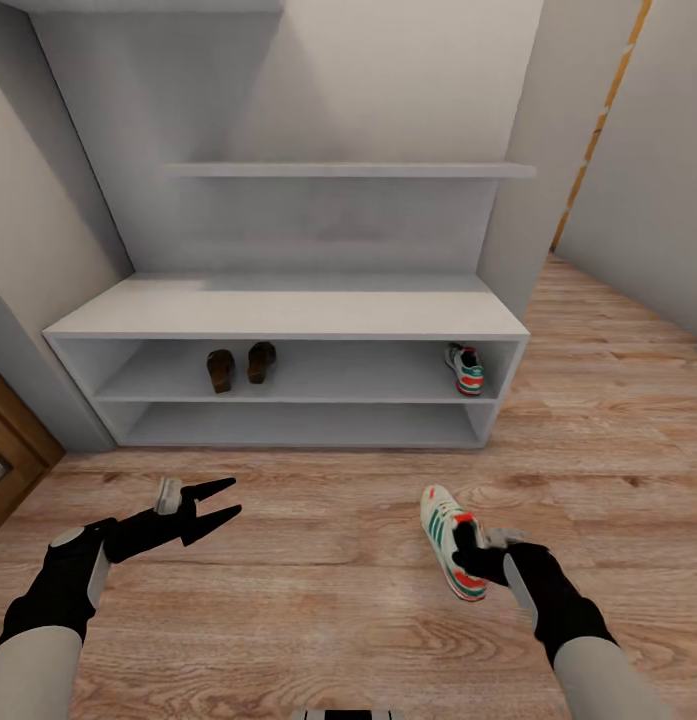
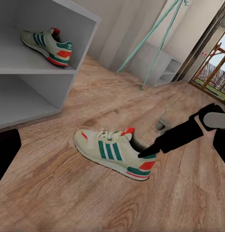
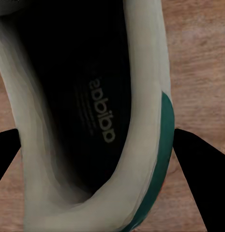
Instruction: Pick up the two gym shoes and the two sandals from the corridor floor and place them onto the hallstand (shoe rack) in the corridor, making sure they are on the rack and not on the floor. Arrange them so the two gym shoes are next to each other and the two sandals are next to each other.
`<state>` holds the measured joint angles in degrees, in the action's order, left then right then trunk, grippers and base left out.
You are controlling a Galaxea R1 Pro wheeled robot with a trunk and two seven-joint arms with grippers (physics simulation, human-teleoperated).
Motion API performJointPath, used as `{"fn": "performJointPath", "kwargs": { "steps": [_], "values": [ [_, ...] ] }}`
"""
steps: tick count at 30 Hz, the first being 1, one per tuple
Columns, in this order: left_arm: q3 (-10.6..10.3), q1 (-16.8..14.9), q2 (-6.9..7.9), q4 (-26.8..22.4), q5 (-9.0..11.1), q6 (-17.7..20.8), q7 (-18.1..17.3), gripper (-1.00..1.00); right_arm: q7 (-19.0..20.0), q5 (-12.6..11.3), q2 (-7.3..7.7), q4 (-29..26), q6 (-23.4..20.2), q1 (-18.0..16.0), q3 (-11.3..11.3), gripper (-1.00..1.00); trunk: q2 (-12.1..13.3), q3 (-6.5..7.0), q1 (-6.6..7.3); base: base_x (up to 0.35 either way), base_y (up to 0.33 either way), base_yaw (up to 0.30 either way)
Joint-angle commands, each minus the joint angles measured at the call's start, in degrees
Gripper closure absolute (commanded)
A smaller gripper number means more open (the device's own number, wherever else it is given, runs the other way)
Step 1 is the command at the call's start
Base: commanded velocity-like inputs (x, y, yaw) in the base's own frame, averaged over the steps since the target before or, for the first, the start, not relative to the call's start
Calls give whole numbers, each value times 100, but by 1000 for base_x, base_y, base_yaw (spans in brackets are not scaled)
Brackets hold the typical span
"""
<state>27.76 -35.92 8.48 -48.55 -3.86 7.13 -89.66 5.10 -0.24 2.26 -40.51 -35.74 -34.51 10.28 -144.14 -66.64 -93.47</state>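
Nearest the camera, two dark arms with pale forearms are seen reaching forward over the corridor floor (image 1: 318, 560), light brown wood-grain planks.

On the right, the right claw (image 1: 466, 553) is lowered onto the heel end of a gym shoe (image 1: 450, 538), a white sneaker with green stripes and red-orange tabs, which lies on the floor with its toe pointed toward the shelving. In the right wrist view the shoe's dark opening (image 3: 88, 111) with printed lettering is seen from directly above, and a black finger (image 3: 202, 174) is visible on each side of the heel, spread apart. Whether the fingers touch the shoe cannot be told. In the left wrist view one black finger (image 2: 172, 139) is seen resting at the shoe's heel collar.

On the left, the left claw (image 1: 224, 503) is held above the floor with its two pointed fingers apart and nothing between them.

Farther off, against the wall, the hallstand (image 1: 288, 310) is seen: a wide pale-grey bench with two open shelf levels and a tall back panel carrying a higher shelf. On its upper open level, toward the left, the two sandals (image 1: 240, 365) are set side by side, dark brown. At the right end of the same level, well apart from them, the second gym shoe (image 1: 466, 368) is placed.
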Motion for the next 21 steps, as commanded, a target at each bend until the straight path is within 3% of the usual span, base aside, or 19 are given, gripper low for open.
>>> {"fn": "performJointPath", "kwargs": {
  "steps": [1,4,12,17,21],
  "values": [
    [17,-4,-4,-5,-41,60,-34,-100,25,105,-59,-9,-142,-3,15,100,-2,-5,1,0,0,0],
    [12,-3,-9,-5,-44,60,-34,-100,26,372,-314,-10,-604,-3,4,100,-2,-5,1,0,0,0],
    [7,-4,-12,-5,-45,60,-34,-100,24,466,-685,-8,-841,-68,-7,100,-2,-5,1,0,0,0],
    [1,-3,-30,-5,-45,60,-34,-100,22,477,-773,-29,-1332,-520,-8,100,-2,-5,1,0,0,0],
    [1,-3,-56,-5,-45,60,-34,-100,24,476,-778,-177,-1409,-813,-8,100,-2,-5,1,0,0,0]
  ]
}}
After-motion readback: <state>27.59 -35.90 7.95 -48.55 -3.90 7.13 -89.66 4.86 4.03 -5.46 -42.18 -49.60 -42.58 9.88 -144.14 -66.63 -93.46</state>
